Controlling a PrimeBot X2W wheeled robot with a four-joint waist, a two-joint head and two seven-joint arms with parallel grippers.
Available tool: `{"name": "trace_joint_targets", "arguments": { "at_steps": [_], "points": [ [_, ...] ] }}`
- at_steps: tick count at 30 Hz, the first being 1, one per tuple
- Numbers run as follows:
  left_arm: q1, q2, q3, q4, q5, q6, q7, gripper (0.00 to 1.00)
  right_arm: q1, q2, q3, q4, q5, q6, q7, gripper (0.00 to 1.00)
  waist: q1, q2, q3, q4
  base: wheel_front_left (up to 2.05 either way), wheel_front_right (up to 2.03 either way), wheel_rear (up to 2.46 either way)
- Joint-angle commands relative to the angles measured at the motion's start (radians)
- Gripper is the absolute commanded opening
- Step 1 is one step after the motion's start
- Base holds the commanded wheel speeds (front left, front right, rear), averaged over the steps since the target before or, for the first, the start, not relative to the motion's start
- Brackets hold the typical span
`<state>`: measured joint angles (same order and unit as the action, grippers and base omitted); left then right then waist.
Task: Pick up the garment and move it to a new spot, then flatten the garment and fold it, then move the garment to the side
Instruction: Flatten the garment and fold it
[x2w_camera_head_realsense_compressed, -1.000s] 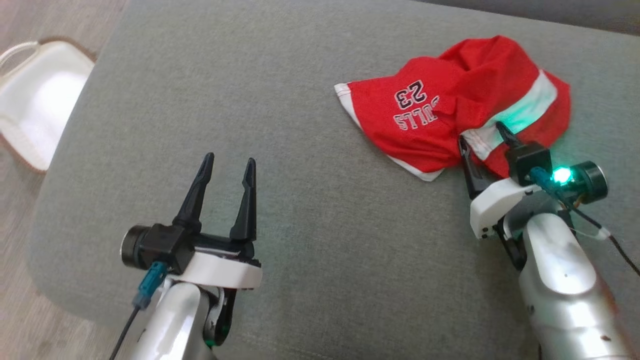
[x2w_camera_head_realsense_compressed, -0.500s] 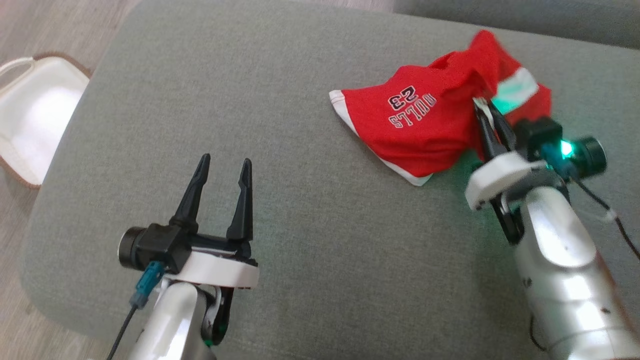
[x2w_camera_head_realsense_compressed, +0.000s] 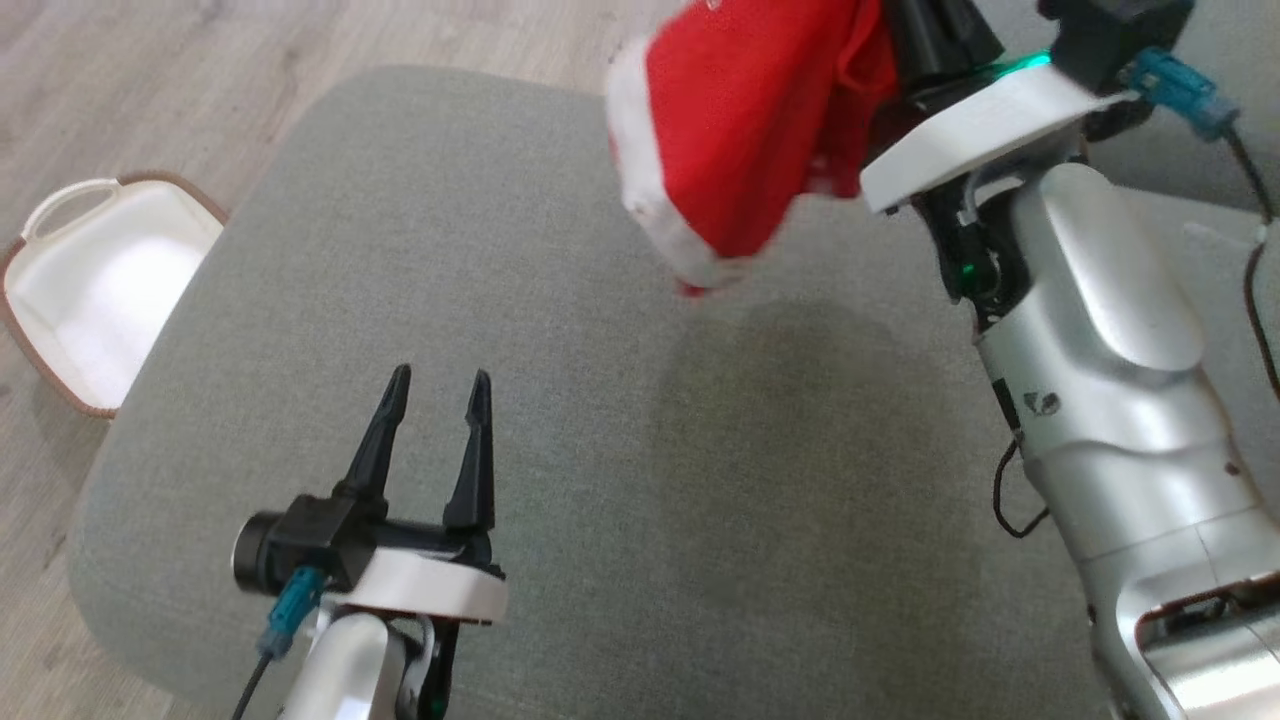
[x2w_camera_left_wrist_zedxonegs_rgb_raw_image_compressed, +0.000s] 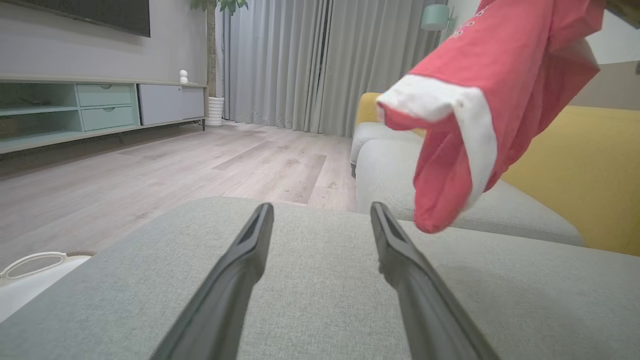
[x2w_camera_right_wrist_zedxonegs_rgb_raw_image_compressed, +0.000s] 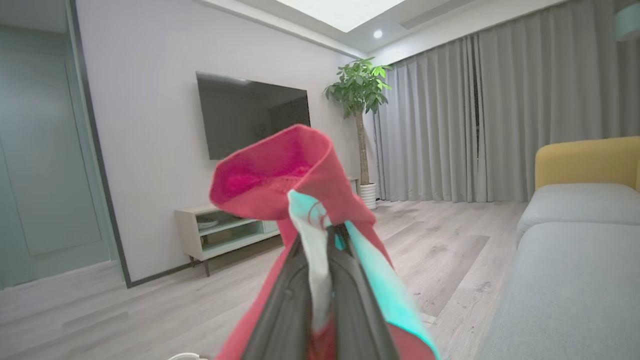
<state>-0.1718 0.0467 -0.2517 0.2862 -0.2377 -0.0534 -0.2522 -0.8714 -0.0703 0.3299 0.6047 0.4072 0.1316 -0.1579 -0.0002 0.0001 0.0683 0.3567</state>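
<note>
- The right claw (x2w_camera_right_wrist_zedxonegs_rgb_raw_image_compressed: 331, 240) is clamped on the red garment (x2w_camera_head_realsense_compressed: 740, 130), with a white-trimmed fold pinched between its two dark fingers.
- The garment hangs in the air above the far side of the grey cushion (x2w_camera_head_realsense_compressed: 600, 500). Its white-edged lower end dangles free over a faint shadow on the cushion.
- In the head view the hanging cloth covers the right claw's fingertips.
- The left claw (x2w_camera_head_realsense_compressed: 438, 395) hovers over the near side of the cushion, jaws apart and holding nothing, well apart from the garment.
- A white tub (x2w_camera_head_realsense_compressed: 110, 270) with a brown rim sits on the wooden floor (x2w_camera_head_realsense_compressed: 150, 60) just off the cushion's left edge.
- Beyond the cushion are another grey seat (x2w_camera_left_wrist_zedxonegs_rgb_raw_image_compressed: 380, 165) with a yellow back (x2w_camera_left_wrist_zedxonegs_rgb_raw_image_compressed: 590, 165), and grey curtains (x2w_camera_left_wrist_zedxonegs_rgb_raw_image_compressed: 300, 65).
</note>
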Motion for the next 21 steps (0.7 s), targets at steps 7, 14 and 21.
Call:
{"name": "trace_joint_targets", "arguments": {
  "at_steps": [7, 14, 21],
  "points": [
    [-0.005, 0.008, 0.064, -0.038, 0.027, -0.008, -0.010, 1.00, 0.237, 0.018, -0.131, 0.039, 0.061, -0.001, 0.012, 0.00, 0.0002, -0.0001, -0.013, -0.044, 0.00, 0.00, 0.00],
    [-0.004, 0.010, 0.078, -0.044, 0.042, -0.018, -0.010, 1.00, 0.420, -0.015, -0.331, 0.168, -0.147, -0.001, -0.002, 1.00, 0.0002, -0.0001, 0.002, -0.130, 0.00, 0.00, 0.00],
    [-0.016, 0.008, 0.094, -0.073, 0.045, -0.015, -0.010, 1.00, 0.438, 0.012, -0.363, 0.056, -0.242, -0.001, -0.059, 1.00, 0.0002, -0.0001, 0.006, -0.219, 0.00, 0.00, 0.00]
  ]
}}
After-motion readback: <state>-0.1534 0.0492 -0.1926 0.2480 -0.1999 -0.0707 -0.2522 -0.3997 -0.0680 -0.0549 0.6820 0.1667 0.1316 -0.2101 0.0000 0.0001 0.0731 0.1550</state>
